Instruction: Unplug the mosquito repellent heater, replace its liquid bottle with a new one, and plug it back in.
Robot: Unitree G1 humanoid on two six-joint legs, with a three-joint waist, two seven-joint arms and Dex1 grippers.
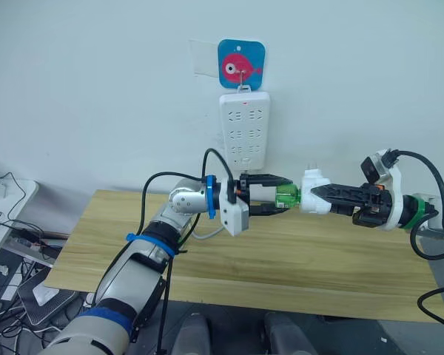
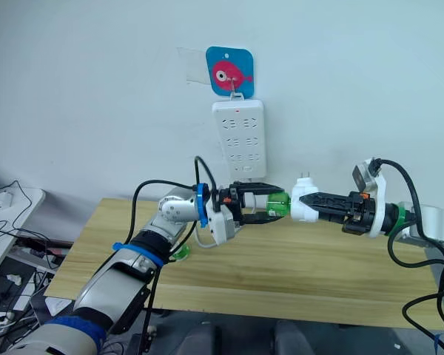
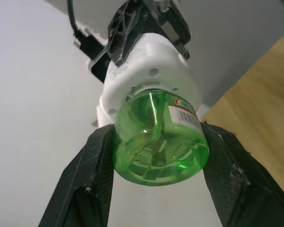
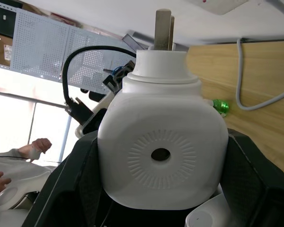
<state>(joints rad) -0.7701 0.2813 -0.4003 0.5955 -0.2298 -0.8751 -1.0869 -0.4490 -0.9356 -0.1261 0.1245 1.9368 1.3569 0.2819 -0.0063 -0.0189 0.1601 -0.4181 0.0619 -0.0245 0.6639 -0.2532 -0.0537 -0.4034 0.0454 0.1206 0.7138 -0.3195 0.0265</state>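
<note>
Left eye view: power strip (image 1: 244, 129) hangs behind held heater (image 1: 314, 193).

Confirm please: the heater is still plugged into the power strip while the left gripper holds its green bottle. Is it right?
Not quite. The heater is unplugged, held by the right gripper away from the power strip, as the left eye view shows. The left gripper does hold the green bottle.

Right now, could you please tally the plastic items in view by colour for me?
White: 2, the mosquito repellent heater and the power strip.
Green: 2, the bottle in the heater and the loose bottle.
Blue: 1, the wall hook sticker.
Total: 5.
</note>
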